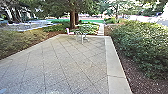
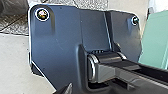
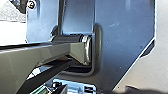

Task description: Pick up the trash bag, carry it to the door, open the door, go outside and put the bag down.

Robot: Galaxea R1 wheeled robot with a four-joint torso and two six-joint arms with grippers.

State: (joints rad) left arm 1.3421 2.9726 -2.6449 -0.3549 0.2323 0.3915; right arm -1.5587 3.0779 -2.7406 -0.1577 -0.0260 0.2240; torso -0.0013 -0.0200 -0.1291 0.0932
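in the left wrist view, what looked like the trash bag (image 2: 13,7) was a dark, brownish-grey mass, faintly shiny and soft in outline, cut off so its full shape couldn't be made out. it showed against speckled paving, near a corner of the robot's plate (image 2: 62,30); whether it hung or rested there, i couldn't tell. nor could i tell how far open the fingers were on either arm, or what they had hold of, if anything.

in the head view, from left to right, dry-looking low shrubs (image 1: 20,38) bordered the patio (image 1: 60,65), which was laid in grey, speckled slabs with dark joints. near its far edge stood a pinkish chair (image 1: 68,31) beside a light-coloured table (image 1: 81,32), with a thick tree trunk (image 1: 72,18) behind them. a pale, smooth border (image 1: 113,62) ran along the patio's right side, then brown ground (image 1: 127,67), and then a dense green hedge (image 1: 143,42).
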